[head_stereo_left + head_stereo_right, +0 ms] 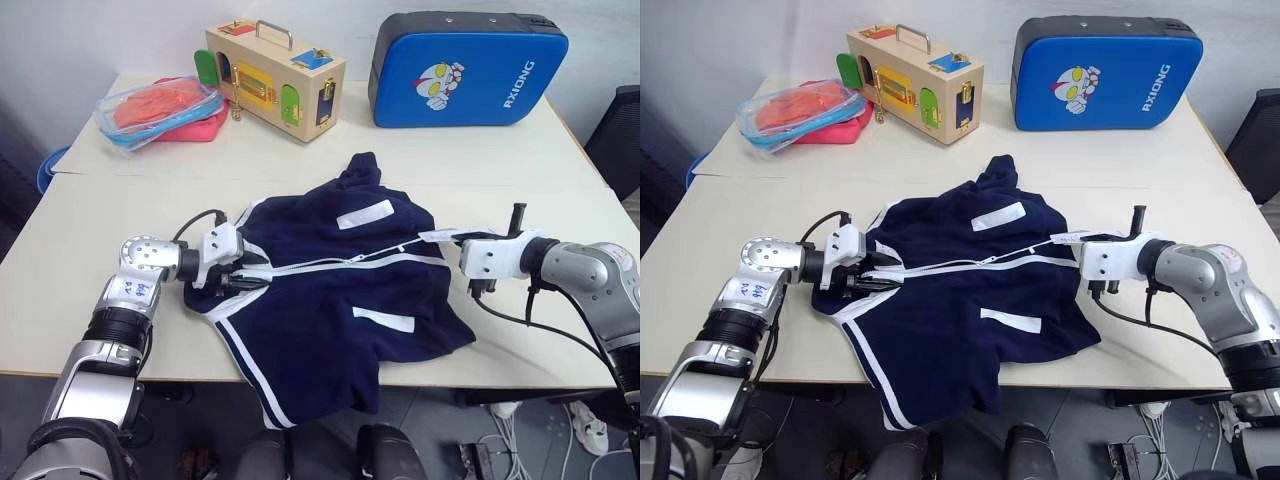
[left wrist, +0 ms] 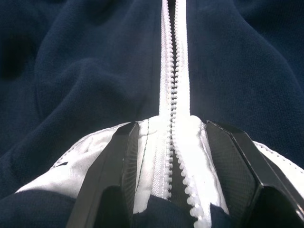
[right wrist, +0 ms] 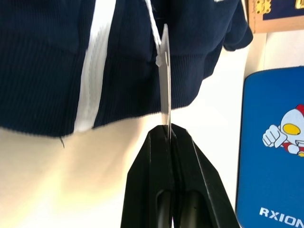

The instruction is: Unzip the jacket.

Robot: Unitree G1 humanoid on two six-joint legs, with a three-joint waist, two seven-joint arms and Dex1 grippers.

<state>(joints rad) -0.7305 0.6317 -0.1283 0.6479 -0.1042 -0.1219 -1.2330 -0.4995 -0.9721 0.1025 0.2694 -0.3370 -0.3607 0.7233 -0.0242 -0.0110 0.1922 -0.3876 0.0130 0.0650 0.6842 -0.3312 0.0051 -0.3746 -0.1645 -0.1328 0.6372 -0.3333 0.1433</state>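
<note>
The navy jacket (image 1: 330, 290) with white stripes lies crumpled on the table, part of it hanging over the front edge. Its white zipper (image 2: 173, 71) runs across the middle from left to right and is partly parted near my left gripper. My left gripper (image 1: 240, 275) is open over the jacket's white-trimmed edge, one finger (image 2: 114, 161) on each side of the zipper. A white paper tag (image 3: 165, 80) sticks out at the zipper's right end. My right gripper (image 3: 168, 130) is shut on this tag, just off the jacket's right side (image 1: 1085, 240).
A wooden latch box (image 1: 275, 80) and a blue padded case (image 1: 465, 70) with a cartoon figure stand at the back. A clear plastic container (image 1: 160, 110) with orange contents sits back left. A black chair (image 1: 620, 140) is at the table's right.
</note>
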